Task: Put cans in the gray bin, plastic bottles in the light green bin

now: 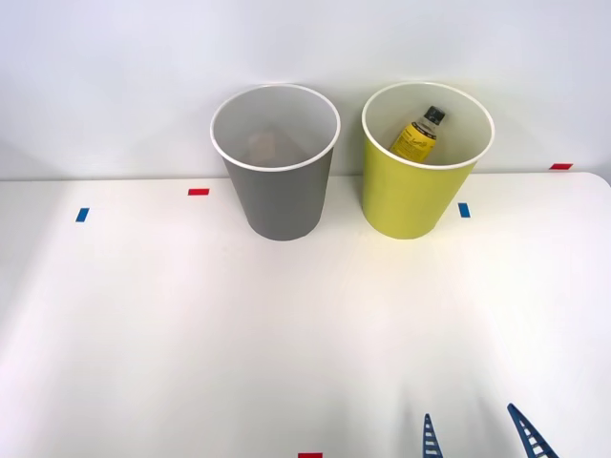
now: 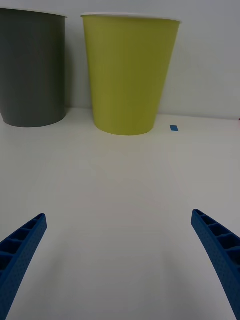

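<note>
Near table (image 1: 143,334) edge, tool (image 1: 477,441) spread, empty-handed

A white table (image 1: 191,334) bears small red (image 1: 198,192) and blue tape marks (image 1: 464,210).

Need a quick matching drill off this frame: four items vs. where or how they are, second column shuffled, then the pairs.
Items:
1. gray bin
2. light green bin
3. plastic bottle
4. right tool

States:
A. open, holding nothing, low at the table's near edge
B. leaning inside the light green bin
C. on the robot's left of the two bins
D. beside a blue tape mark

Pairs: 1-C, 2-D, 3-B, 4-A
</note>
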### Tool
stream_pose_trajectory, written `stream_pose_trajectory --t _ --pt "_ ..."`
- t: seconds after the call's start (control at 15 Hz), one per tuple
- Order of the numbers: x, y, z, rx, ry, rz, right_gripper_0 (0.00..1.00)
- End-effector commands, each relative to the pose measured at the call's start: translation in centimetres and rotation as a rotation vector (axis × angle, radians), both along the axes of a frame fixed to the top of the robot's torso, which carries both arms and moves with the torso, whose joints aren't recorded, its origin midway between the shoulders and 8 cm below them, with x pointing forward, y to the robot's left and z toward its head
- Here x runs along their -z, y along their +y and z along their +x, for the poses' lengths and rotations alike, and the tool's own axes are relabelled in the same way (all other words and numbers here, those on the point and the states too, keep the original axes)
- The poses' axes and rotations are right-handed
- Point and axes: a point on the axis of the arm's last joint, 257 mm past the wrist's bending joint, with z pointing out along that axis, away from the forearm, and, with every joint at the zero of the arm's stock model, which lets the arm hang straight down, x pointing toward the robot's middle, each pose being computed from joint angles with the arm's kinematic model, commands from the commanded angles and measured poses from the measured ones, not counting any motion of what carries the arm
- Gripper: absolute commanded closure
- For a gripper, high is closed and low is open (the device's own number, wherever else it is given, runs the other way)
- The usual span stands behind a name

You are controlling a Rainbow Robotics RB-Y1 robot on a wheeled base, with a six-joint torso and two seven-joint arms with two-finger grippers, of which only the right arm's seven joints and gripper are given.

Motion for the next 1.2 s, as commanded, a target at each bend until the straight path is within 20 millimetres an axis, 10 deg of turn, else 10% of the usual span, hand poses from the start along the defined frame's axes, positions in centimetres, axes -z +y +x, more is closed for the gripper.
stream_pose_trajectory --t 0.07,1.2 --pt "0.00 0.00 0.00 0.000 0.000 0.000 0.00" --pt "0.00 0.00 0.00 0.000 0.000 0.000 0.00"
